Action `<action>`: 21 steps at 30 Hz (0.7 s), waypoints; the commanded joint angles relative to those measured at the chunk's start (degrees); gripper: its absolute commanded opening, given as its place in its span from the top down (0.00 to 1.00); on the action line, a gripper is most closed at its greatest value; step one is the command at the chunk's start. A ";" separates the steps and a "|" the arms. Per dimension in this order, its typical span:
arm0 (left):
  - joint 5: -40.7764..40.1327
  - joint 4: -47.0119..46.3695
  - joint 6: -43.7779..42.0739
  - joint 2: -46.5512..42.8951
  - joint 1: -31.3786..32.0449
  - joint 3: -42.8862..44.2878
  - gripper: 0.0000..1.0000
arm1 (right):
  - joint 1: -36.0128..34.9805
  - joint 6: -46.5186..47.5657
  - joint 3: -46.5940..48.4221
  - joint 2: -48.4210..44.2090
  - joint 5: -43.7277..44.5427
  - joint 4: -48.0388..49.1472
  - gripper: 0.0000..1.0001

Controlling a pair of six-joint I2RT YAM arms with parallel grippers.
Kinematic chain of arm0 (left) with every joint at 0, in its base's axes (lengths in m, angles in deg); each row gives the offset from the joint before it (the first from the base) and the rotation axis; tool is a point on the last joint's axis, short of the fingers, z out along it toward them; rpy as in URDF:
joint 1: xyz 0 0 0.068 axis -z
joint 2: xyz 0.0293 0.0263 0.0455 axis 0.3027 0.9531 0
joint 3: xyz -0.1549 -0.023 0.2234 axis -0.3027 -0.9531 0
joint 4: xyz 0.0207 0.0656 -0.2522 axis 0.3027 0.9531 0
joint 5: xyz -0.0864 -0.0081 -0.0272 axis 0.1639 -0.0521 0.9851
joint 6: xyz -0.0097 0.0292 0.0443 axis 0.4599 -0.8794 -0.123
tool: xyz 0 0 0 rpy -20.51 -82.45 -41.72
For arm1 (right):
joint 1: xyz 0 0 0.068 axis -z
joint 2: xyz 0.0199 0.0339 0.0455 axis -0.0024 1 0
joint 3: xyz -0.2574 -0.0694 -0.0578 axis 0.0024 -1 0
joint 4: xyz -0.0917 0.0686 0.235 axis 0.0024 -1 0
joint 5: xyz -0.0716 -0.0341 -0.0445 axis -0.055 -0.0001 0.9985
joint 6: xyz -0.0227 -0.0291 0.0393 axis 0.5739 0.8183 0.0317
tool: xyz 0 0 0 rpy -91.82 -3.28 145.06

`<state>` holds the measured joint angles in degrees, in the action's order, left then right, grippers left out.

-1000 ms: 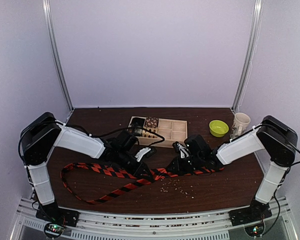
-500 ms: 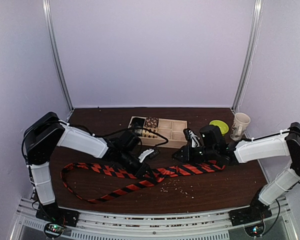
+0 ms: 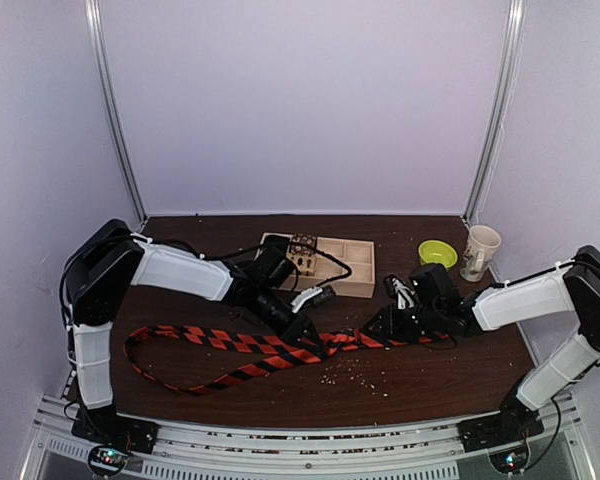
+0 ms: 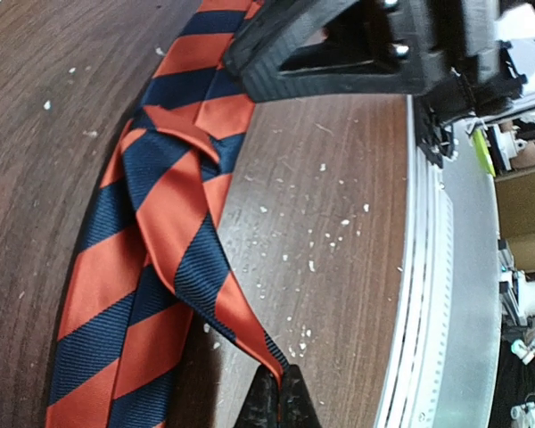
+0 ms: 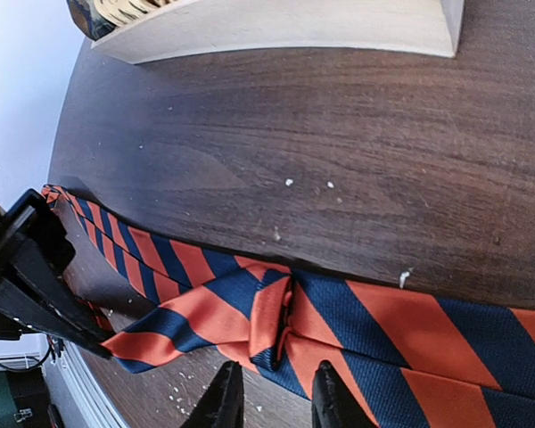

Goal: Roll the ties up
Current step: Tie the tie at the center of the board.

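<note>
The tie (image 3: 230, 345) lies stretched across the tabletop (image 3: 460, 375), nearer the near edge than the far one. Its left part is doubled into a long loop reaching toward the left edge, and its wide part runs toward the right edge. Near the middle the cloth is bunched and twisted. The left tool (image 4: 275, 401) is clenched on a corner of the tie, which is drawn to a point there. The right tool (image 5: 276, 397) is released, its fingers spread on either side of the bunched part. Pale crumbs (image 3: 355, 372) dot the tabletop toward the near edge. A wooden tray (image 3: 350, 268) sits toward the far edge, about midway along it. A green bowl (image 3: 437, 255) and a cup (image 3: 480, 248) stand near the far right corner.
</note>
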<state>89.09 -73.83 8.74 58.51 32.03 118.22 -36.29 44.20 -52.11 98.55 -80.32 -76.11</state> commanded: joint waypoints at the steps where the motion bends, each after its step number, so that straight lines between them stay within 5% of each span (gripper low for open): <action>1: 6.61 4.81 -5.63 2.09 -0.84 2.83 1.00 | 1.02 0.56 -1.32 0.78 -1.18 0.94 0.71; 8: 10.44 12.39 -13.96 3.93 -1.04 6.00 1.00 | 2.32 -0.61 -1.92 2.68 -4.10 3.73 0.71; 21: 7.79 18.43 -15.40 10.16 -3.67 16.72 1.00 | 3.32 -1.94 -2.15 4.40 -5.19 6.38 0.71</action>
<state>96.70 -58.18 -4.07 67.08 28.79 132.58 -33.55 43.21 -53.71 102.20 -85.15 -72.11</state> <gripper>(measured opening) 0.020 0.291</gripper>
